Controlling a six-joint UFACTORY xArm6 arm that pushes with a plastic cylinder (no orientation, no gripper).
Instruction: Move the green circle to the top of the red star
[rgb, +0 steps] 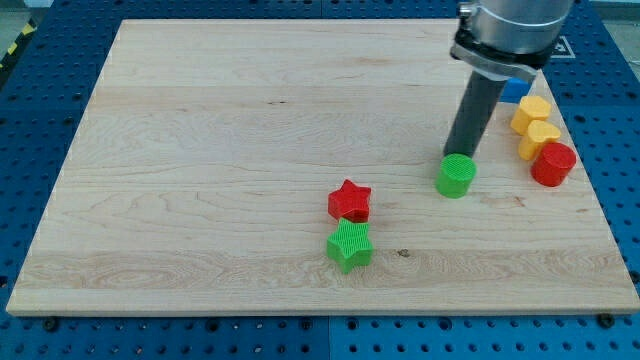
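Observation:
The green circle (456, 176) lies on the wooden board, right of centre. My tip (455, 154) stands right behind it, at its top edge, seemingly touching it. The red star (350, 201) lies to the lower left of the green circle, about a hundred pixels away. A green star (349, 245) sits just below the red star, nearly touching it.
At the board's right edge (590, 190) stand a red circle (553, 163), two yellow blocks (539, 138) (532, 111) and a blue block (516, 90) partly hidden by the arm. A blue pegboard table (40, 120) surrounds the board.

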